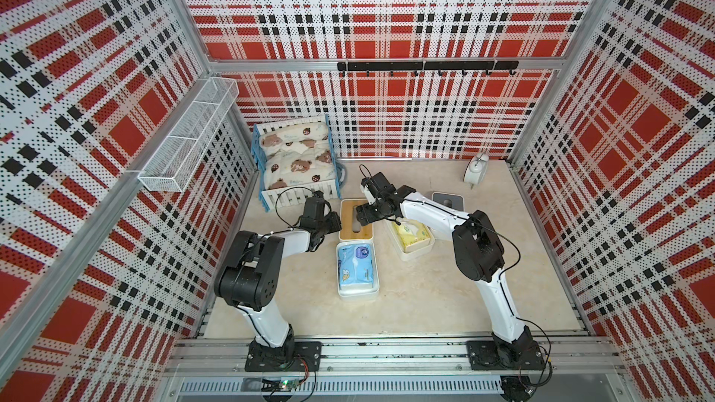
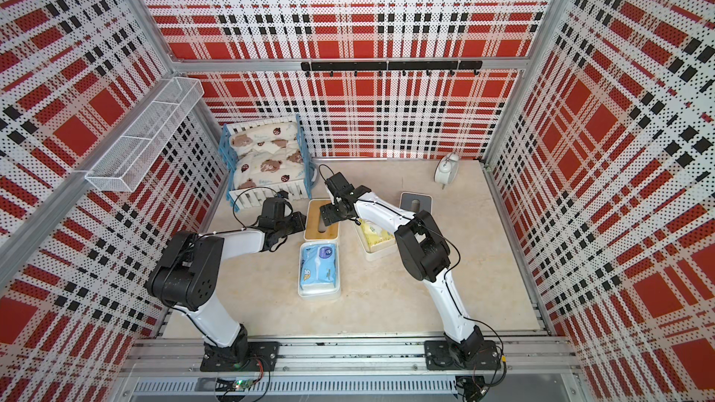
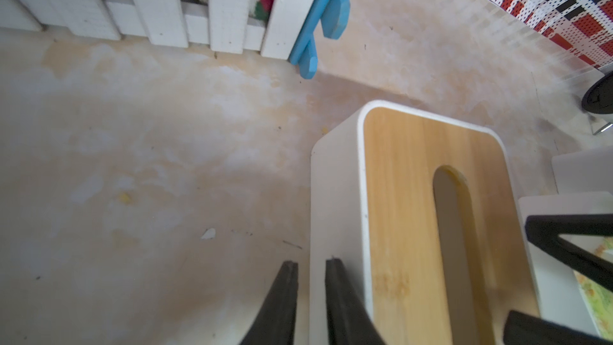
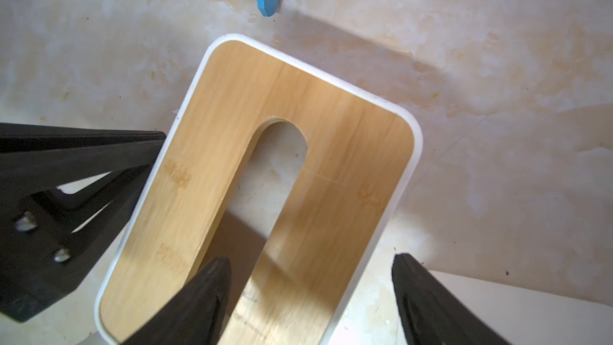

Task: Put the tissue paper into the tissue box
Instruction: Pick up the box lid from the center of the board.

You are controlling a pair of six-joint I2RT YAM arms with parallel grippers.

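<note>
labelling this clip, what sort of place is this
Probably a staged robot test booth: plaid perforated panels wall it in, two arms are bolted to a metal rail, with a doll bed as prop.

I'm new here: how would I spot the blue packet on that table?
Find the doll bed in the far left corner of the table. In front of it stands a wood-topped box, and nearer still a white tray holding the blue packet. The only other pack, to its right, is yellow; this one is blue.
</note>
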